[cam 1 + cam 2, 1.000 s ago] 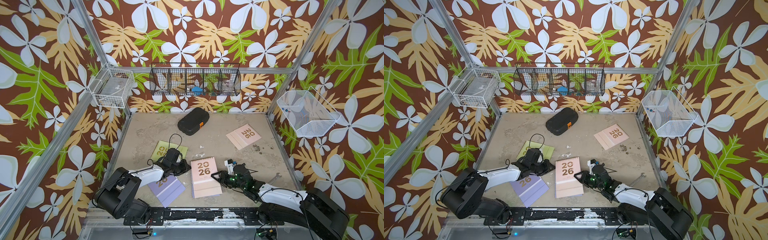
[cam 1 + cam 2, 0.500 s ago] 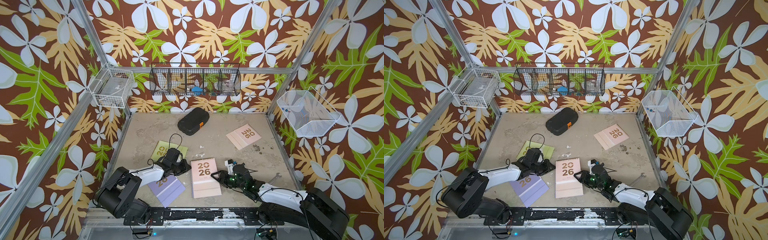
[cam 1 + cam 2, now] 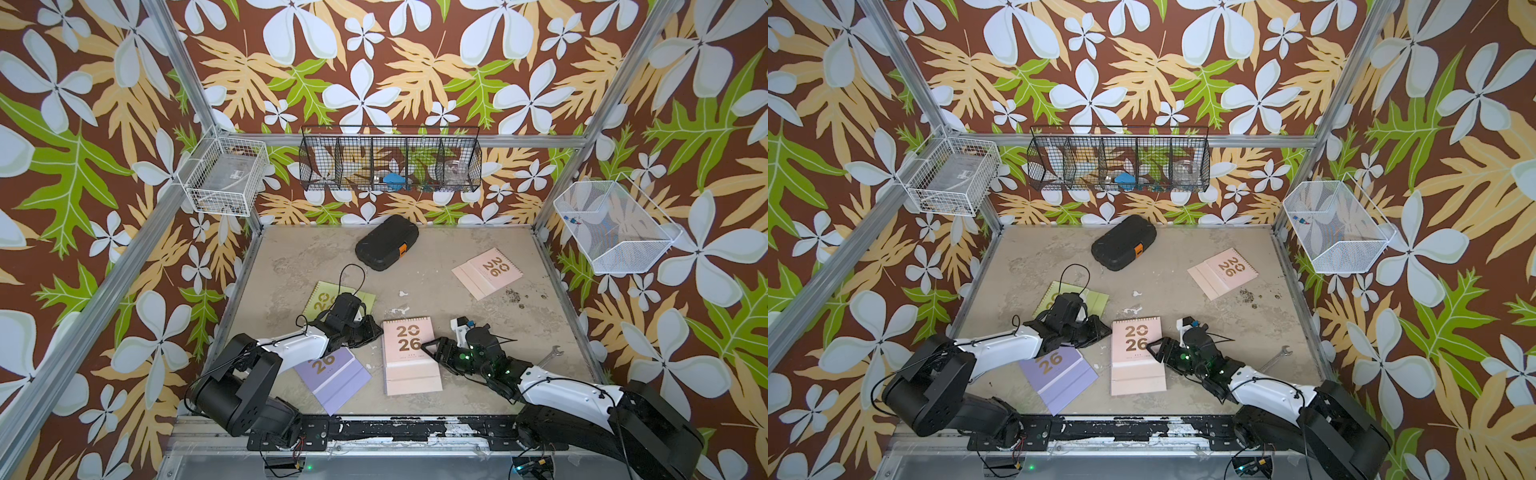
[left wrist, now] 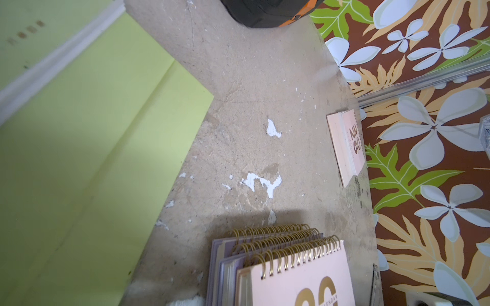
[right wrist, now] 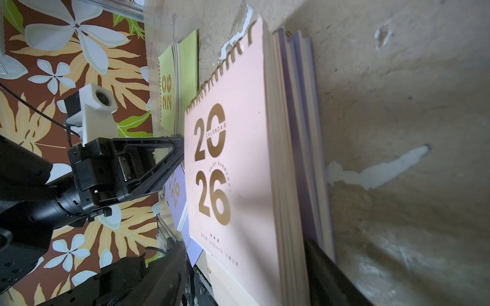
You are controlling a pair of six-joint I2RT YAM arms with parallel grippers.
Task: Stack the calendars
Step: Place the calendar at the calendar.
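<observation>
The right gripper (image 3: 434, 350) stands open, the pink-topped stack of calendars (image 3: 409, 365) between its jaws. The left gripper (image 3: 374, 332) is closed on nothing, that stack just ahead of its tips.

Bare floor (image 3: 440, 286) between black case (image 3: 386, 249) and pink stack (image 3: 409, 361)

Calendar stack (image 3: 411, 357) front-ctr, seemingly 3 deep, case (image 3: 386, 248) behind, wrench (image 3: 548, 358) R of stack.
</observation>
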